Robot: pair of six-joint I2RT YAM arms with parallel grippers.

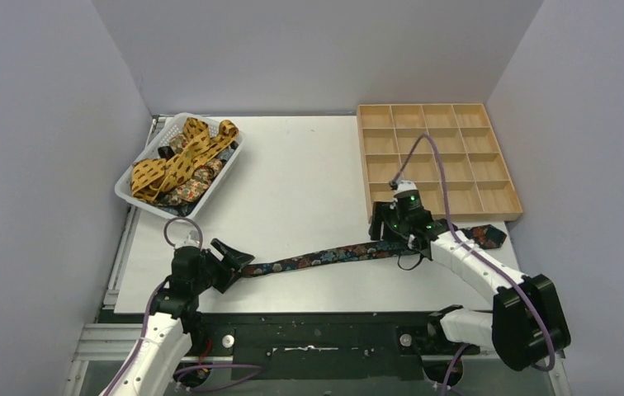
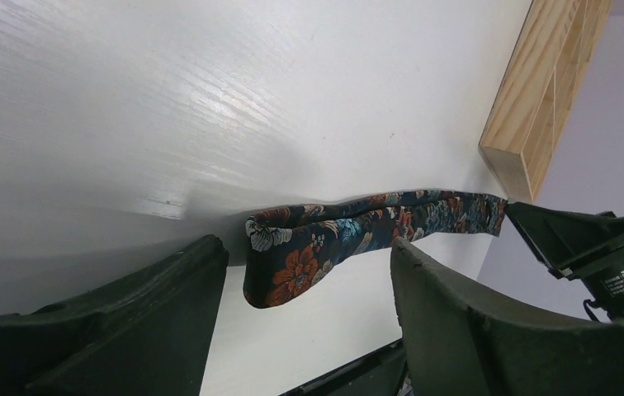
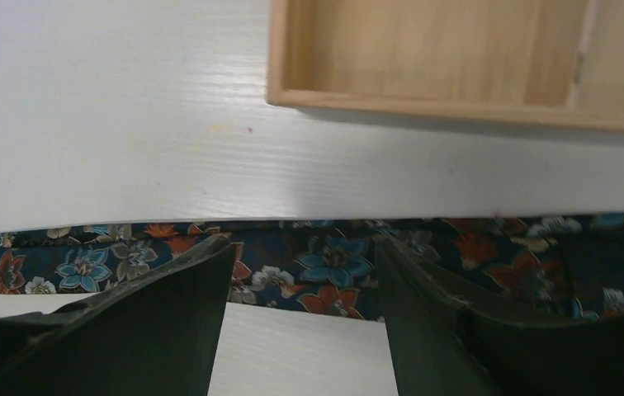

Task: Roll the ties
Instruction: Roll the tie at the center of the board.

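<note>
Right now dark floral tie point(image 1: 333, 254) lies flat across lower centre of top view, running L to R on white table point(image 1: 309, 181), its R end just below wooden tray point(image 1: 438, 154). Folded L end sits btwn fingers of left gripper point(image 2: 304, 249); jaws wide apart, nothing clamped, contact w/ fabric can't be told. Right gripper point(image 3: 302, 246) hovers over tie's R stretch, jaws also apart, tips at fabric edge, gripping nothing. Tiny label point(image 2: 622, 283) on right gripper body is too small to read. Mustard spotted ties point(image 1: 181, 157) are heaped w/ others in white basket point(image 1: 131, 194), upper left.
</note>
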